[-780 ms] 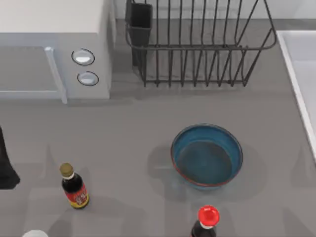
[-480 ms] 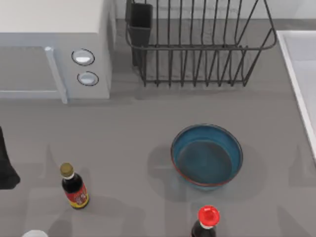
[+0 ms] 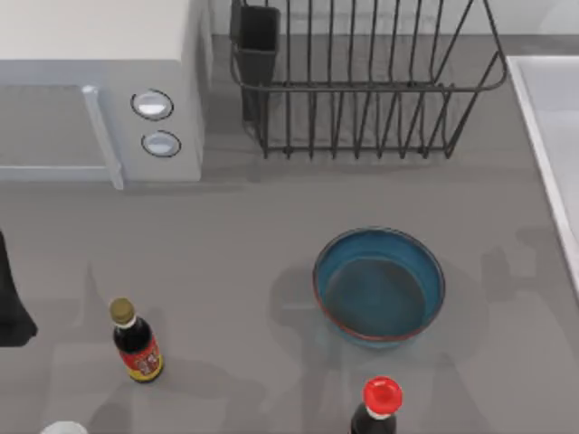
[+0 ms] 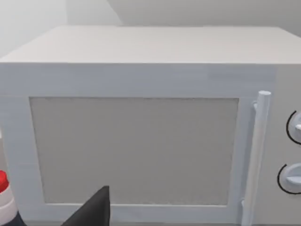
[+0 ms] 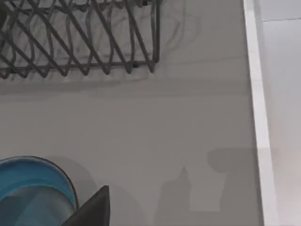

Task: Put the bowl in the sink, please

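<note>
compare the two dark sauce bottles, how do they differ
The left bottle has a small olive-gold cap; the right bottle has a wider red cap. The left bottle shows whole, with a red label; the right bottle is cut by the top view's lower edge. Both are dark and stand upright on the table.

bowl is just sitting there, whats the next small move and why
Probably bring the right arm down over the bowl toward the part of its rim nearest the sink. The bowl sits upright on the table, nothing holding it, left of the sink's raised rim. In the right wrist view the bowl lies close by, so that arm looks best placed.
</note>
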Motion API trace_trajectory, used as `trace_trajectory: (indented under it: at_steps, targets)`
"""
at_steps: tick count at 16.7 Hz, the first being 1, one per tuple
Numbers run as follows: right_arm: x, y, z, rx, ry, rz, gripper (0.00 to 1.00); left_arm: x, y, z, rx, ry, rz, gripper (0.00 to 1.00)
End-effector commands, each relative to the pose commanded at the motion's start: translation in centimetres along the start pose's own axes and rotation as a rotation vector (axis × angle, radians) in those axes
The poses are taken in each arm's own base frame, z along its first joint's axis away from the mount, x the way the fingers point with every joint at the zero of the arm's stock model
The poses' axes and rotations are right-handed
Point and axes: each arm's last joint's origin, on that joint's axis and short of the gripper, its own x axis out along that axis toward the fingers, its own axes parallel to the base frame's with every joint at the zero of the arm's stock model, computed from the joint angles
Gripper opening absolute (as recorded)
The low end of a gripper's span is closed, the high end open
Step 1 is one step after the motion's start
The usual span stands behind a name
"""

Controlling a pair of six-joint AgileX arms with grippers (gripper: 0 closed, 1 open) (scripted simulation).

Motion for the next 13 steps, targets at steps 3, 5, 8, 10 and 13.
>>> trace_trajectory:
  at_steps: [3,5,8,10,13]
  targets:
    - [3.7,2.4,3.1,0.029,0.318,-0.016,1.00,0.0,0.0,0.0,0.000,0.000,0.000,1.00]
    - [6.7,4.3,4.3,0.035,0.513,-0.045,1.00,0.0,0.0,0.0,0.000,0.000,0.000,1.00]
    - [10.7,7.3,5.3,0.032,0.738,-0.099,1.00,0.0,0.0,0.0,0.000,0.000,0.000,1.00]
    - [12.9,9.2,5.6,0.025,0.840,-0.134,1.00,0.0,0.0,0.0,0.000,0.000,0.000,1.00]
    - [15.7,11.5,5.5,0.012,0.945,-0.180,1.00,0.0,0.0,0.0,0.000,0.000,0.000,1.00]
